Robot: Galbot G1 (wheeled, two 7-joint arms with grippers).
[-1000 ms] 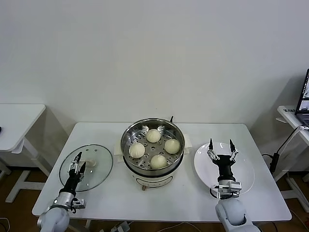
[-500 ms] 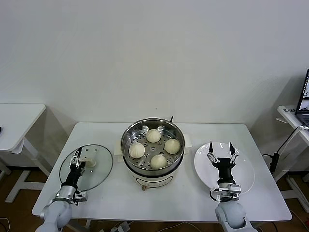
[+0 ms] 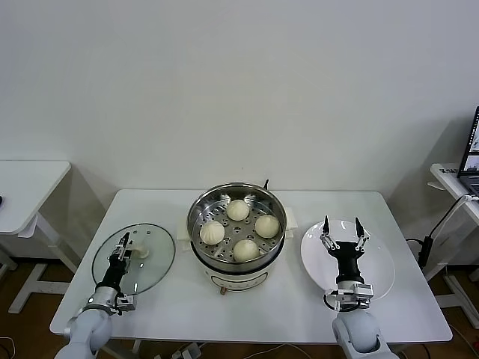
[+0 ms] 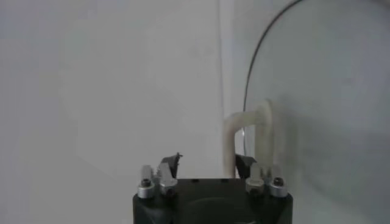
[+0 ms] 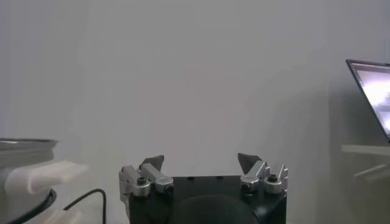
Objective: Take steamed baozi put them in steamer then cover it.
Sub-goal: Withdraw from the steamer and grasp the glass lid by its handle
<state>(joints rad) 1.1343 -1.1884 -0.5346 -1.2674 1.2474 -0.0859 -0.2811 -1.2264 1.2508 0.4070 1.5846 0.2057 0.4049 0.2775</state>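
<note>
Head view: the steamer [image 3: 236, 233] stands at the table's [image 3: 224, 307] centre with four baozi [image 3: 238, 210] on its perforated tray, uncovered. The cover [image 3: 134, 259] lies flat on the table to the steamer's left, its cream handle [image 3: 139, 247] upward. The left gripper [image 3: 122, 250] is over the cover, its fingers narrowed and set at the handle; contact cannot be confirmed from this angle. A white plate [image 3: 378, 262] lies to the steamer's right. The right gripper [image 3: 341, 235] hangs over the plate with fingers spread wide, holding nothing.

Left wrist view: the left gripper [image 4: 209, 166] points at the cover [image 4: 329, 91], whose metal rim curves past the handle [image 4: 247, 135]. The handle's cream loop stands just beside one fingertip [image 4: 245, 163]; the other fingertip is apart from it. The jaws are partly closed. Whether the handle lies between them, or is pressed by them, cannot be told here.

Right wrist view: the right gripper [image 5: 201, 163] shows both fingertips well apart with nothing between them. The steamer's rim [image 5: 27, 145] and cream side handle [image 5: 42, 173] sit at one edge, with a black cable [image 5: 85, 199] near them. A laptop screen [image 5: 373, 91] shows at the opposite edge.
</note>
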